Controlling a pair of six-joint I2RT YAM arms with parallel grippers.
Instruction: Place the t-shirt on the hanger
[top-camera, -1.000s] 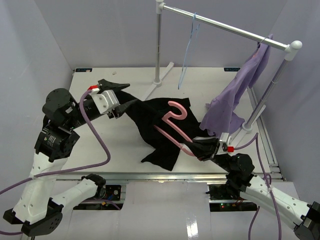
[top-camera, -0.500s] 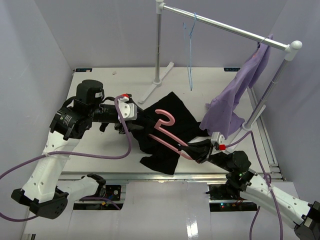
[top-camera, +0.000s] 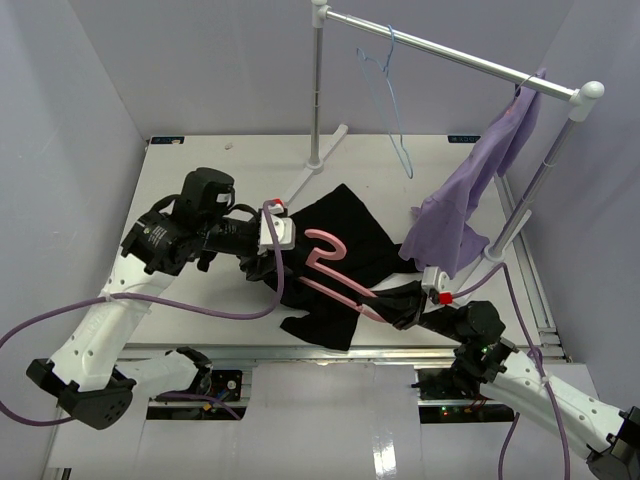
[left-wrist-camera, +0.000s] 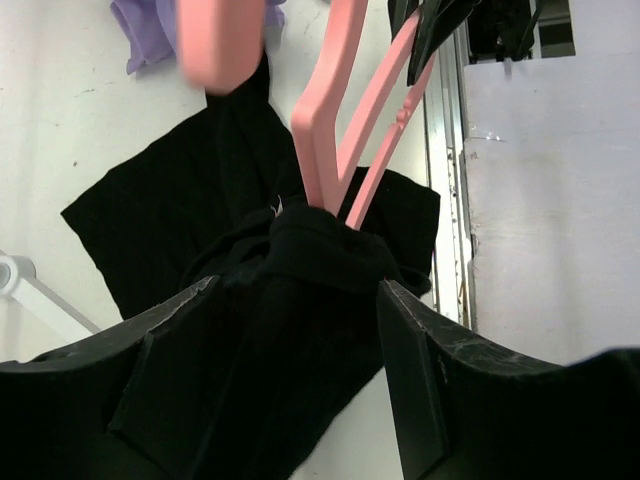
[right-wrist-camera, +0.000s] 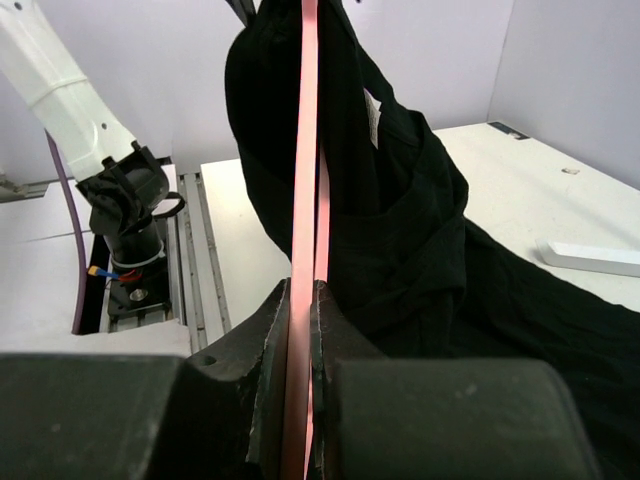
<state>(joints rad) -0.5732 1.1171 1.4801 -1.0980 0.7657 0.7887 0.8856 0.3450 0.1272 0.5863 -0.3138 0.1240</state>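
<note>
The black t-shirt (top-camera: 345, 215) lies crumpled in the middle of the table. Part of it is bunched over one arm end of the pink hanger (top-camera: 325, 250). My right gripper (top-camera: 385, 300) is shut on the hanger's other arm and holds it tilted up; the right wrist view shows the fingers (right-wrist-camera: 272, 330) clamping the pink bar (right-wrist-camera: 303, 150), with cloth (right-wrist-camera: 400, 200) draped beyond. My left gripper (top-camera: 290, 268) sits at the bunched cloth beside the hanger. In the left wrist view its jaws (left-wrist-camera: 298, 285) stand apart with t-shirt cloth (left-wrist-camera: 170, 210) between them, below the hanger (left-wrist-camera: 340, 130).
A metal clothes rail (top-camera: 450, 55) spans the back right on two stands. A thin light-blue wire hanger (top-camera: 385, 90) and a lavender garment (top-camera: 480, 190) hang from it. The stand's white foot (top-camera: 310, 170) lies just behind the t-shirt.
</note>
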